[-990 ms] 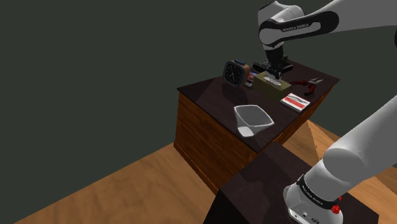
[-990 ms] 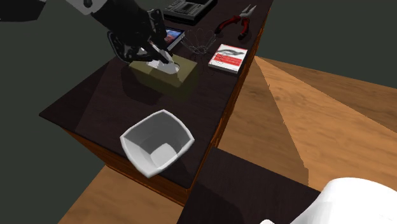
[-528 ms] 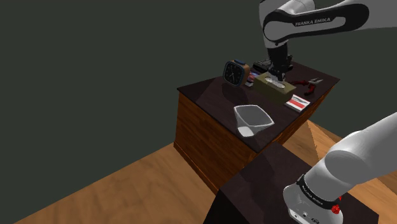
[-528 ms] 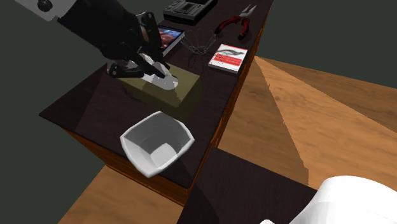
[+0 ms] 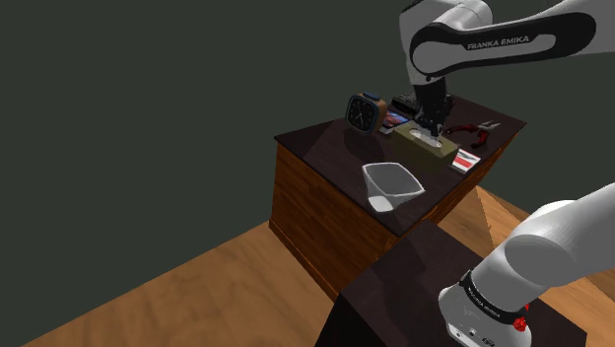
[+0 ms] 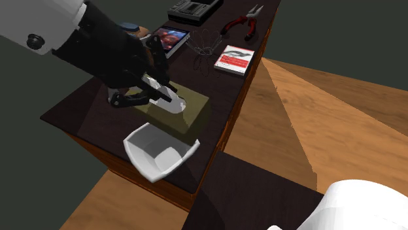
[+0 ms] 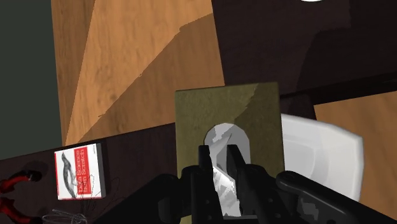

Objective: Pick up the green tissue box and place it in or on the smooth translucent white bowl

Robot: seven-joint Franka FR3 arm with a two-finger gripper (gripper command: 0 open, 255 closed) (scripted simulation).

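Working outward from the dark stand [image 5: 424, 286], I am looking first at the white bowl [image 6: 145, 157], which is sitting open and empty at the near edge of the table [image 6: 78, 108]. Just beyond it the tool [image 6: 159, 95] is gripping the olive-green tissue box [image 6: 189, 111] from above. In the wrist view its two fingers [image 7: 205, 168] are pinching the white tissue [image 7: 224, 137] that is poking out of the oval slot in the box's top, so I am calling the tool clenched on the box by that tuft. I am judging the box to be riding clear of the table, with its near edge reaching the bowl's far rim.

So the carry is under way and the placing is not yet done. Next I am needing to bring the box a little nearer, centre it over the bowl, lower it, and only then let go. A hold on soft tissue is looking thin, so I am favouring a slow move. The box is also looking about as wide as the bowl, so it may be ending up across the rim rather than inside.

Farther back, a red-and-white booklet [image 6: 234, 59] is carrying print too small for me to read, with red-handled pliers [image 6: 240, 25] beyond it and a clock [image 5: 364, 112] far left. On the arm [image 5: 552, 30] I am reading "FRANKA EMIKA".
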